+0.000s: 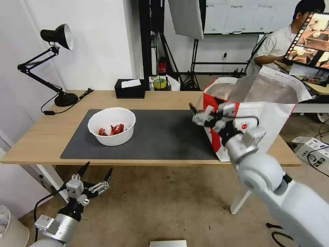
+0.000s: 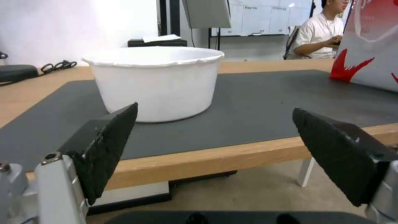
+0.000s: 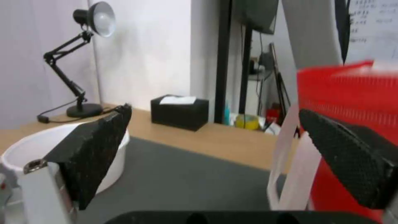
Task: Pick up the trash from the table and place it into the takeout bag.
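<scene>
bowl on the mat, bag at the right end, both grippers holding nothing

bowl point(image 1: 111, 126) is the white round one with red shell scraps point(image 1: 111, 130) in the bottom, sitting on the left part of the dark grey mat point(image 1: 164, 133) that covers the middle of the light-wood counter point(image 1: 41, 137). from the left wrist view the bowl point(image 2: 155, 84) stands upright on the mat, just past the counter's front edge.

takeout bag point(image 1: 270, 116) stands at the right end of the counter, partly on the mat's right edge, red and white with the silver foil lining showing at its open mouth. small round logo faces the robot.

right gripper point(image 1: 198, 113) is up over the counter, right at the bag's left front corner, about level with its rim. its fingers point(image 3: 93, 149) are spread wide and have hold of nothing; in the right wrist view the bag's red wall point(image 3: 344, 102) and a white handle strap point(image 3: 290, 161) sit just beside the far finger, and can't tell if anything's touching.

left gripper point(image 1: 96, 176) hangs low, below and in front of the counter's front edge, over the floor, more or less in line with the bowl. its fingers point(image 2: 105, 146) are wide apart too, gripping nothing.

black tissue box point(image 1: 129, 88) sits at the back edge of the counter, and a black desk lamp point(image 1: 56, 65) is on the back left corner.
</scene>
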